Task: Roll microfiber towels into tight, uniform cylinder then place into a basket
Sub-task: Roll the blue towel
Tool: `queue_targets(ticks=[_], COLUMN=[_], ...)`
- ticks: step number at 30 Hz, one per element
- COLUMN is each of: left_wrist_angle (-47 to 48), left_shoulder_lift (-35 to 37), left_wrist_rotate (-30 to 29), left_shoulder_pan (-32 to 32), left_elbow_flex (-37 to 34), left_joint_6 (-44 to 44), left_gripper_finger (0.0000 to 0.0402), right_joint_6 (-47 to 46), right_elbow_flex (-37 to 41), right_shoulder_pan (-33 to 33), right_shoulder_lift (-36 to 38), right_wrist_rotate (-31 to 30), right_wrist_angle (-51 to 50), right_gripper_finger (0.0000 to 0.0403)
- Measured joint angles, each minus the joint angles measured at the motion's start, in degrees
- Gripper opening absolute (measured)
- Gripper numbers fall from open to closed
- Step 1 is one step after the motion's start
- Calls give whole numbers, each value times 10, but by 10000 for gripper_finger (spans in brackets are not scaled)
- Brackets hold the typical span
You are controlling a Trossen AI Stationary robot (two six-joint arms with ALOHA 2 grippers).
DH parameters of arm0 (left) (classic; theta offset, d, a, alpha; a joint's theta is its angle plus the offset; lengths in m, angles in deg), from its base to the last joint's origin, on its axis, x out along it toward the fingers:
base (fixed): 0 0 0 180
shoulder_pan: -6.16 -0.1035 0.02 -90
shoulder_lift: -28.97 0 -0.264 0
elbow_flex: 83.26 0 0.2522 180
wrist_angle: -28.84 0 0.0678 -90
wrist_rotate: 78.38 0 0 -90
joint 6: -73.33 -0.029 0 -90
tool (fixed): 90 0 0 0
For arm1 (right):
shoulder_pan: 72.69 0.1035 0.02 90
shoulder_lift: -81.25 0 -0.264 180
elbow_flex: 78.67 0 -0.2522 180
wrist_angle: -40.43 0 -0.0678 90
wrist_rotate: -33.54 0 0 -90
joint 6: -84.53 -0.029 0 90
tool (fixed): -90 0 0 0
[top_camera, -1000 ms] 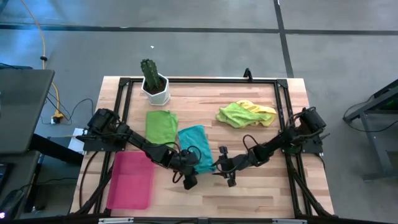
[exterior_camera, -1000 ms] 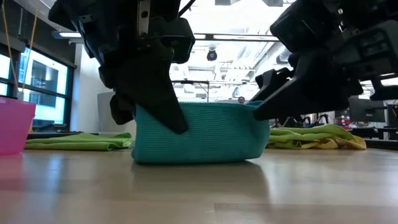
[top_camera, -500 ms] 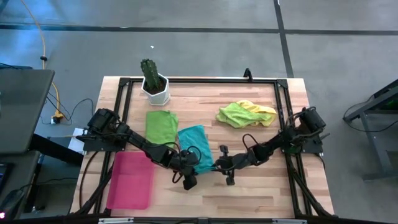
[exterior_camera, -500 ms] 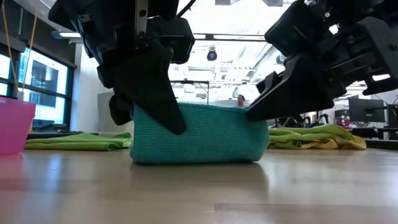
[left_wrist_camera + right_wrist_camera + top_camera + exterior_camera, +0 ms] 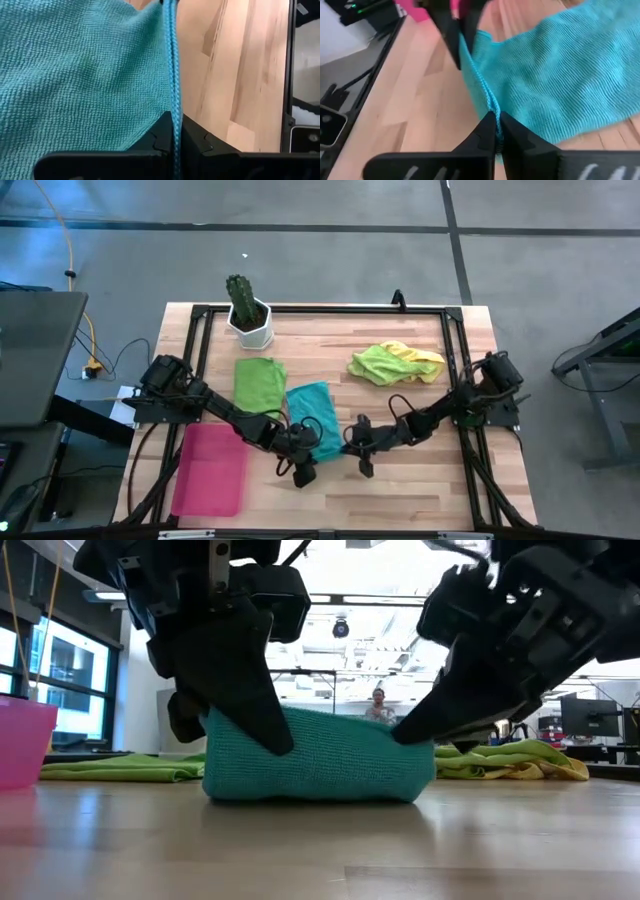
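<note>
Both of your grippers are pinching the same cloth. You have the left gripper (image 5: 303, 463) and the right gripper (image 5: 352, 451) low over the near middle of the wooden table (image 5: 420, 495), each arm stretched in from its own side with the wrist angled down. From the left wrist you see the dark fingers (image 5: 162, 135) pressed together on the blue stitched edge of the teal towel (image 5: 80, 75); from the right wrist, those fingers (image 5: 487, 131) are likewise clamped on the towel's hem. At table height the towel (image 5: 320, 755) stands up between the two grippers as a soft, rounded fold, its near edge lifted and its bottom resting on the boards. You can make out its fine ribbed knit.

Off to your left near corner lies the basket (image 5: 210, 470), a flat pink-red rectangle, well apart from the towel. Just beyond the teal towel you see the green towel (image 5: 259, 380), folded flat into a neat rectangle. Farther right, the lime green towel (image 5: 378, 362) and the yellow towel (image 5: 422, 358) lie crumpled together in one heap. At the far left sits a white pot with a cactus (image 5: 247, 313).
</note>
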Motion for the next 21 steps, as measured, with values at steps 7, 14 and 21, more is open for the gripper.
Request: queue_targets(ticks=[7, 14, 21], left_wrist_angle=[7, 19, 24], left_shoulder_lift=[0, 0, 0], left_wrist_rotate=[-13, -15, -6], left_shoulder_pan=[0, 4, 13], left_elbow_flex=[0, 0, 0], left_joint_6=[37, 67, 85], left_gripper_finger=[10, 10, 10], right_joint_6=[-23, -16, 13], right_elbow_flex=[0, -1, -38], right_shoulder_pan=[-17, -30, -30], right_shoulder_lift=[0, 0, -38], right_wrist_rotate=[0, 8, 24], right_wrist_angle=[-21, -18, -21], right_gripper_finger=[3, 3, 10])
